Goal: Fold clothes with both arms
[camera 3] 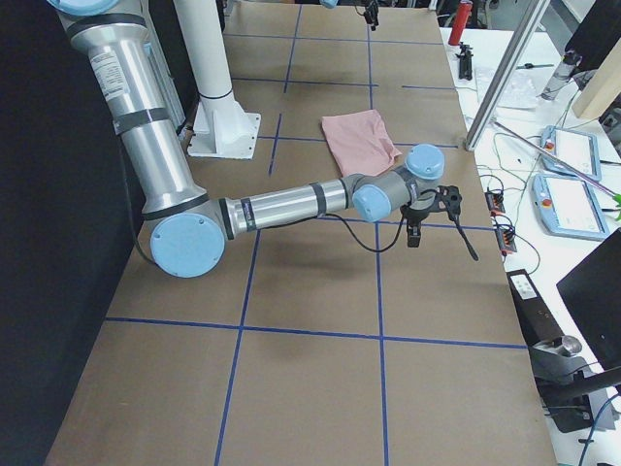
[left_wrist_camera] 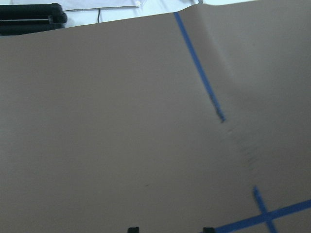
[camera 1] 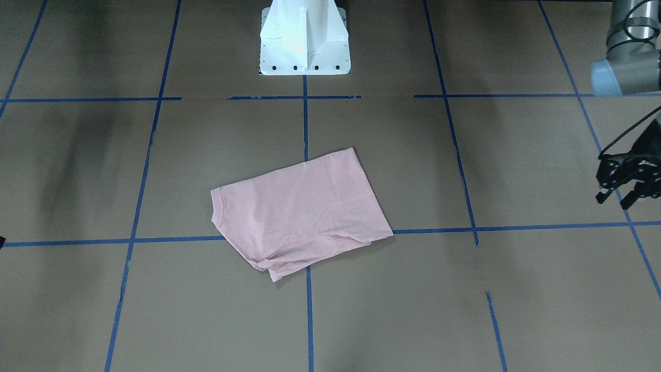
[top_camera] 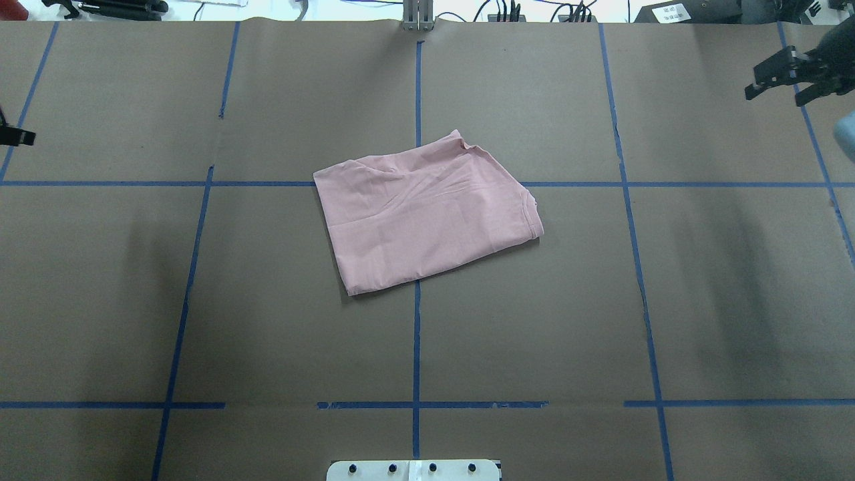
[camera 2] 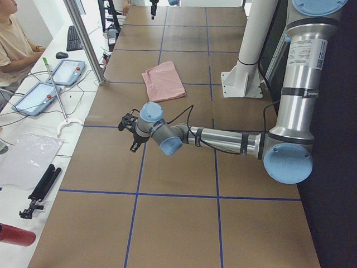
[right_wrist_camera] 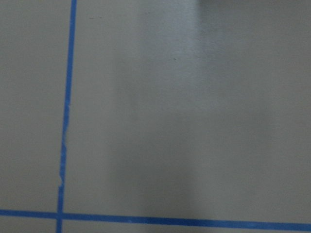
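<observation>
Pink fabric short-sleeved T-shirt [top_camera: 427,214] lies folded at the middle of the brown paper-covered worktop [top_camera: 601,321], over crossing blue tape lines [top_camera: 417,347], plain side up, any print hidden. Well aside, the black two-finger left pincer [camera 1: 614,199] is cropped by the frame edge, spread apart and empty. The black right pincer [top_camera: 775,93] is likewise spread. A white pedestal [camera 1: 303,41] stands behind.

I log one pale pink T-shirt [top_camera: 427,214], folded to a rough four-sided packet, plain side up. It lies flat and skewed at the middle of the table [top_camera: 534,321], with a hemmed sleeve edge on the side towards the right arm. I also log the left arm [camera 2: 223,139] and right arm [camera 3: 291,206], grey metal with light-blue joint caps, each stretched low towards its own table end, well apart from the shirt. The black left gripper [camera 1: 614,199] and right gripper [top_camera: 775,93] both have their fingers parted.
</observation>
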Controlling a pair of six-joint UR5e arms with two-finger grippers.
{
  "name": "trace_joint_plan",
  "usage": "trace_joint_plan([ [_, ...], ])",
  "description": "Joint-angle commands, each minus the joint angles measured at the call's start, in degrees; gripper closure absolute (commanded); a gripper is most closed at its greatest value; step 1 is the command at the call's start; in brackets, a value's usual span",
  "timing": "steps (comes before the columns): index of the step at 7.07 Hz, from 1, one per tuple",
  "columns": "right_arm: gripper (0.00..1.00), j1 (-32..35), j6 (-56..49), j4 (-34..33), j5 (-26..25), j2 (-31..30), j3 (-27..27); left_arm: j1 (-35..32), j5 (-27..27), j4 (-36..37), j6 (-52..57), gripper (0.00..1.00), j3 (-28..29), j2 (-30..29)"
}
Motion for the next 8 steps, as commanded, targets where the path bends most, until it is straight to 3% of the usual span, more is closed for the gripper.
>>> trace_joint_plan([
  [1, 0.00, 6.7, -20.7, -11.4, 1.1, -6.0, 3.6, -7.0, -4.4, 3.1, 9.0, 0.00, 4.1, 1.2],
  [2, 0.00, 9.8, -30.0, -20.4, 0.6, -6.7, 6.8, -9.8, -8.6, 8.5, 14.8, 0.00, 3.5, 1.2],
  [3, 0.00, 11.2, -33.4, -24.9, 0.5, -10.6, 11.0, -14.2, -11.3, 15.8, 22.3, 0.00, 2.2, 1.1],
  [5, 0.00, 11.2, -33.3, -25.1, -0.8, -15.8, 16.9, -15.6, -10.9, 32.4, 25.5, 0.00, -8.0, 2.1],
  [8, 0.00, 11.1, -32.6, -25.2, -0.4, -16.2, 17.4, -15.5, -11.6, 32.2, 27.1, 0.00, -8.9, 6.0],
])
